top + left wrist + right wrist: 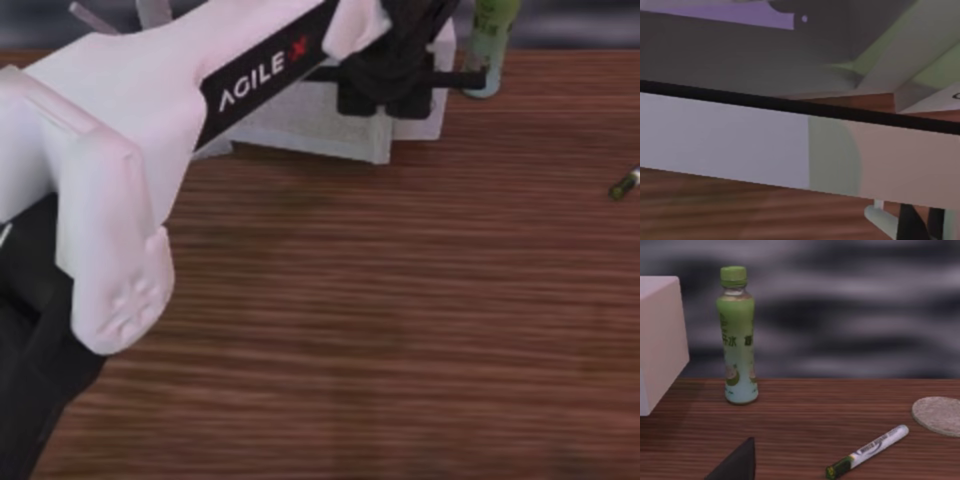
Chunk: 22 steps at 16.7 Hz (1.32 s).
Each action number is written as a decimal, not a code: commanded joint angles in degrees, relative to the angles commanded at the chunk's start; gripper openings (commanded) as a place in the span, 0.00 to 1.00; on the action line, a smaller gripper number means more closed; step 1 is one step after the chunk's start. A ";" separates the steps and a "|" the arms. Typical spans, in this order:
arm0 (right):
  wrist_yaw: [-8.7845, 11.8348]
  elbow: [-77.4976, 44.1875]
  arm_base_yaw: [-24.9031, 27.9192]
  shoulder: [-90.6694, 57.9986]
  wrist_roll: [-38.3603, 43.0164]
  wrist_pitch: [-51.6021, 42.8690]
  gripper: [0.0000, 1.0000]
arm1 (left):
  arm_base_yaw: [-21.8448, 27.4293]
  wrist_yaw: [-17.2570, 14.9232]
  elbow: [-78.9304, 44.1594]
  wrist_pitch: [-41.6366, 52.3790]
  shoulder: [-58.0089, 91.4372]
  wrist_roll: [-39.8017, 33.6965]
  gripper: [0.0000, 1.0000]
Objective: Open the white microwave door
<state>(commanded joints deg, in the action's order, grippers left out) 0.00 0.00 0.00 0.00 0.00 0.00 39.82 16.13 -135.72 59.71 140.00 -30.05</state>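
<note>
— Looking down from the top camera, where do you find the white microwave point(330, 125)?

— You see it at the far edge of the table point(400, 320), left of centre, mostly hidden under your left arm, which reaches across from the near left. The left gripper point(395, 75) sits right over the microwave's right part, its dark body touching or just above the casing. You cannot tell from here whether its fingers are parted or closed, nor whether the door is ajar. A green bottle point(490, 45) stands just right of the microwave; a marker point(625, 183) lies at the table's right edge.

— And the left wrist camera?

— You get a very close pale panel point(740, 135) edged with a dark strip, wood grain beyond it. Which part of the microwave that is, you cannot tell, and the fingers do not show clearly.

— The right wrist camera?

— You see the microwave's white corner point(660, 340), the bottle point(737, 340) just beside it, the marker point(867, 451) and a round coaster point(938, 415) nearer. One dark fingertip point(737, 462) of the right gripper shows, well apart from the microwave; its state is unclear.
</note>
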 joint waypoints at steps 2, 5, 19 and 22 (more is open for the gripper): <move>0.00 0.00 0.00 0.00 0.00 0.00 1.00 | 0.00 0.00 0.00 0.00 0.00 0.00 0.00; 0.00 0.00 0.00 0.00 0.00 0.00 1.00 | 0.00 0.00 0.00 0.00 0.00 0.00 0.00; 0.00 0.00 0.00 0.00 0.00 0.00 1.00 | 0.44 -0.26 0.21 -0.21 0.11 -0.09 0.00; 0.00 0.00 0.00 0.00 0.00 0.00 1.00 | 0.10 -0.69 4.11 -2.45 -2.45 1.59 0.00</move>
<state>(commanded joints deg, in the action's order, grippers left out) 0.00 0.00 0.00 0.00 0.00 0.00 39.92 15.44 -131.61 57.26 137.55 -28.46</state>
